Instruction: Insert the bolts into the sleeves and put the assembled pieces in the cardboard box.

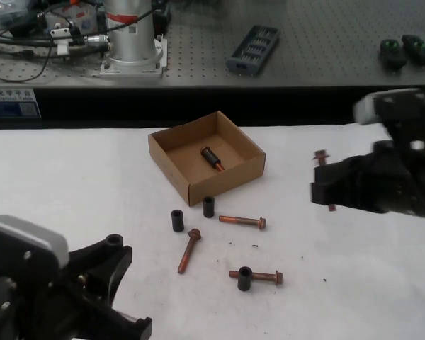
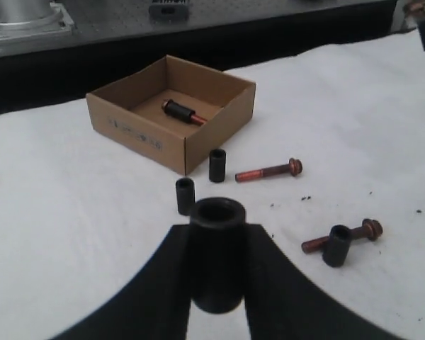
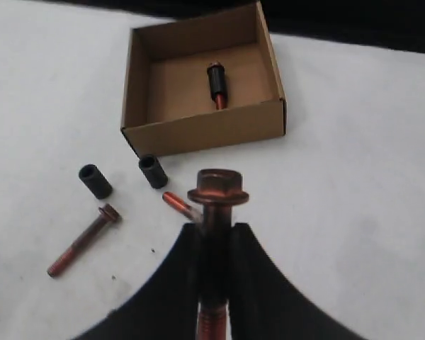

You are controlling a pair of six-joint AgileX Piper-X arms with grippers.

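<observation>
My left gripper [image 2: 217,244] is closed on a black sleeve [image 2: 217,212]. The sleeve is held upright with its bore opening facing up, and both fingers [image 2: 163,283] bear against its sides. My right gripper [image 3: 216,237] is closed on a copper bolt [image 3: 217,195], clamped by the shank with the flanged head uppermost. In the high view this gripper sits to the right of the cardboard box [image 1: 198,190], above the white cloth [image 1: 71,184]. The left gripper is at the near left corner.

The box rests on the cloth at mid-bench with its top open. One assembled piece [image 1: 212,157] lies on its floor. The rear sleeve [image 1: 208,207] and the front sleeve [image 1: 177,220] stand upright just in front of the box's near corner, close together but apart. The flat bolt [image 1: 242,222] lies just right of them, with its head pointing right. The angled bolt [image 1: 188,251] lies nearer the arms, with its head toward the sleeves. The nearest bolt [image 1: 265,276] lies with an upright sleeve [image 1: 245,280] touching its shank. This shank does not pass through the bore.
</observation>
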